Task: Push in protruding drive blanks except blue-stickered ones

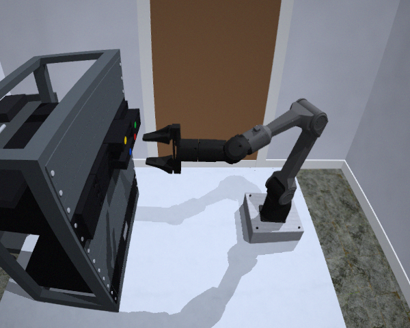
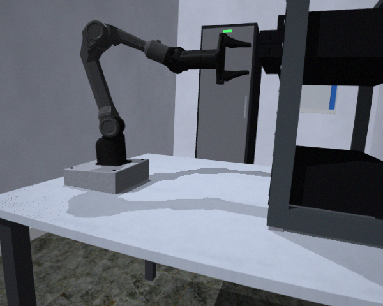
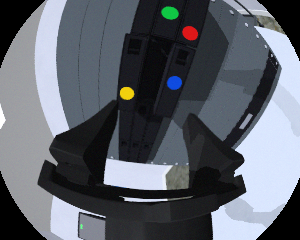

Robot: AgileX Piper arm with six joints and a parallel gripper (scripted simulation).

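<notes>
The dark grey rack (image 1: pixel 60 176) stands on the white table at the left. Black drive blanks stick out of its upper front, each with a coloured sticker: green (image 1: pixel 134 124), red (image 1: pixel 134 136), yellow (image 1: pixel 125 140) and blue (image 1: pixel 130 151). The wrist view shows them too: green (image 3: pixel 169 12), red (image 3: pixel 190 32), yellow (image 3: pixel 126 94), blue (image 3: pixel 174 83). My gripper (image 1: pixel 152 148) is open and empty. It points level at the blanks, a short gap from their fronts. In the exterior view the gripper (image 2: pixel 242 58) is just short of the protruding blanks (image 2: pixel 269 49).
The arm's grey base block (image 1: pixel 271 222) sits on the table right of the rack. A brown door (image 1: pixel 214 70) is behind. A grey cabinet (image 2: pixel 228 92) stands beyond the table. The table's edges drop to a stone floor.
</notes>
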